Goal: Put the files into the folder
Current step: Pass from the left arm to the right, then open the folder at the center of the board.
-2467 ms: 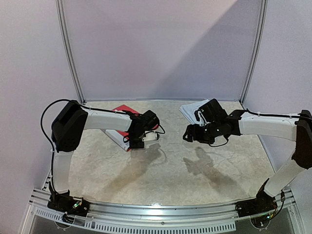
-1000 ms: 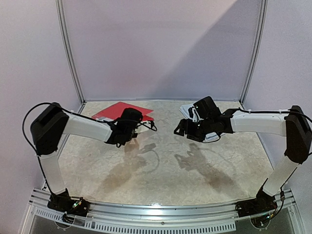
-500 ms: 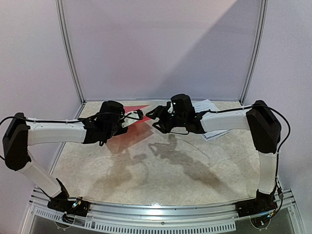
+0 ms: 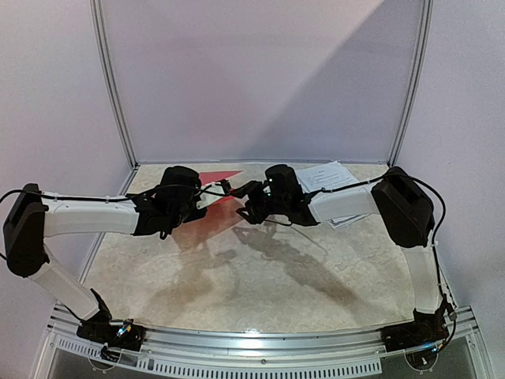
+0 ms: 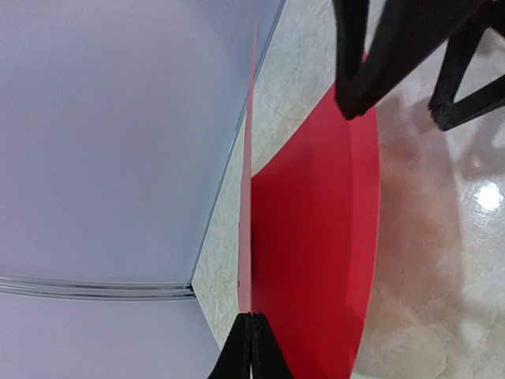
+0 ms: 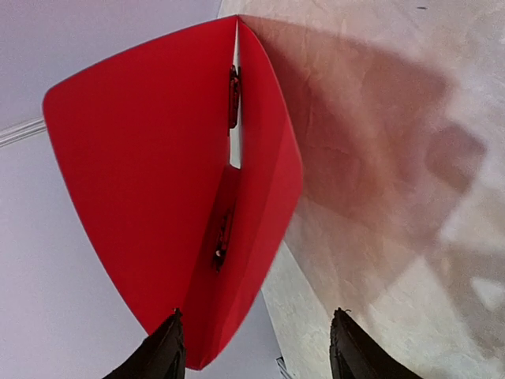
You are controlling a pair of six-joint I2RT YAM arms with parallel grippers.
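The red folder (image 4: 225, 175) stands partly open on the table near the back wall. My left gripper (image 5: 252, 320) is shut on the edge of its raised cover (image 5: 246, 158). Seen in the right wrist view, the folder (image 6: 142, 174) spreads in a V with a dark clip (image 6: 233, 95) along the inside of its spine. My right gripper (image 6: 256, 351) is open, and the folder's lower corner lies between its fingers close to the left one. Both grippers meet at the folder (image 4: 227, 188), (image 4: 243, 204). The files (image 4: 325, 175), white printed sheets, lie at the back right behind the right arm.
The marbled table (image 4: 260, 276) is enclosed by pale walls at the back and sides, with metal posts (image 4: 110, 87) in the back corners. The right arm stretches across the back centre, in front of the papers.
Both arms have swung to the back centre. The left gripper has raised the folder's cover upright. The right gripper left the papers, reached the folder's open edge, and its jaws have narrowed somewhat.
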